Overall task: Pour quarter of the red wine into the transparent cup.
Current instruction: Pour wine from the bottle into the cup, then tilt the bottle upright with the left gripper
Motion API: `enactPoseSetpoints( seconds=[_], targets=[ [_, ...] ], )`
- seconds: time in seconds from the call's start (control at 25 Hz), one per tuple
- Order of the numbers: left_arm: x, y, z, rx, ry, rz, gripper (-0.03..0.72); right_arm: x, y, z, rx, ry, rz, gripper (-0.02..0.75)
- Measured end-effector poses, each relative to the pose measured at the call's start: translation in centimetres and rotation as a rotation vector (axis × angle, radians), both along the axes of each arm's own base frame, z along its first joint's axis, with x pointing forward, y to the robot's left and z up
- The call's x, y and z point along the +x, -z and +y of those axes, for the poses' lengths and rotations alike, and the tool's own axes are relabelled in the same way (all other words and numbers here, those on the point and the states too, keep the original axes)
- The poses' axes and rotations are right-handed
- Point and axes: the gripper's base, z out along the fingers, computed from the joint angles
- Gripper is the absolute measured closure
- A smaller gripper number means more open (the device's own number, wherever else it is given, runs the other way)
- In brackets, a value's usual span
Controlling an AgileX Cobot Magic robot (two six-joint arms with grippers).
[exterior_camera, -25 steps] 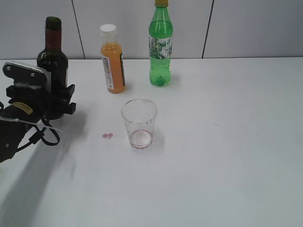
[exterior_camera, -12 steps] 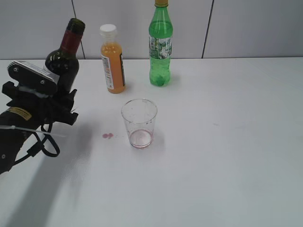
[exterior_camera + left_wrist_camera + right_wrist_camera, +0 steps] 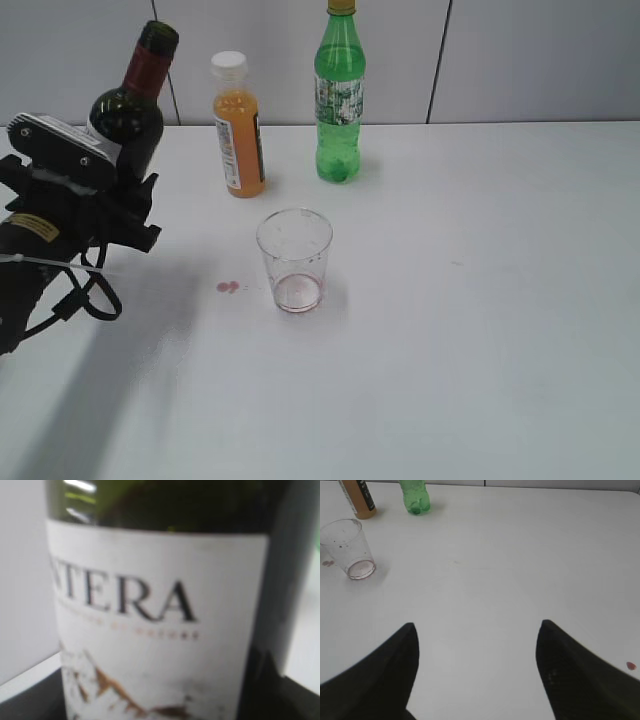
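Two hands are in play. The left hand [image 3: 120,200], at the left edge of the exterior frame, is clenched around the lower body of the red wine bottle [image 3: 128,110], which is held clear of the tabletop [image 3: 480,300] and tilted, its maroon neck leaning toward the upper right. In the left wrist view the white label [image 3: 155,625] fills the frame; the contact of the fingers is not shown there, so the firmness of the grip can only be presumed. The right hand [image 3: 477,670] is released, its jaws spread wide over bare tabletop at the bottom of its own view.

The transparent cup [image 3: 294,260] stands upright at centre frame, well apart from the bottle, a pink residue in its base and small red drops [image 3: 228,287] on the tabletop to its left. An orange juice bottle [image 3: 238,125] and a green soda bottle [image 3: 340,95] stand behind it.

The mouth should be carried over the cup rim before further tilting; the pour is best made slowly and stopped early, since spillage is likely otherwise.
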Motion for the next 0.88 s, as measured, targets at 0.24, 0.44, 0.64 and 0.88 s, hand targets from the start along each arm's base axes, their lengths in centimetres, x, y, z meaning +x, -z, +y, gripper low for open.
enactPoseSetpoints(
  seconds=[0.24, 0.44, 0.64, 0.88],
  targets=[
    [-1.0, -1.6, -0.4, -0.013, 0.022, -0.041, 0.134, 0.0, 0.0, 0.0, 0.0, 0.0, 0.0, 0.153],
    [-2.3, -1.6, 0.0, 0.049, 0.035, -0.027, 0.134, 0.0, 0.0, 0.0, 0.0, 0.0, 0.0, 0.153],
    [-2.3, -1.5, -0.1, 0.137, 0.059, -0.029, 0.134, 0.0, 0.0, 0.0, 0.0, 0.0, 0.0, 0.153],
    [-2.3, -1.5, -0.2, 0.181, 0.071, -0.033, 0.134, 0.0, 0.0, 0.0, 0.0, 0.0, 0.0, 0.153]
  ],
)
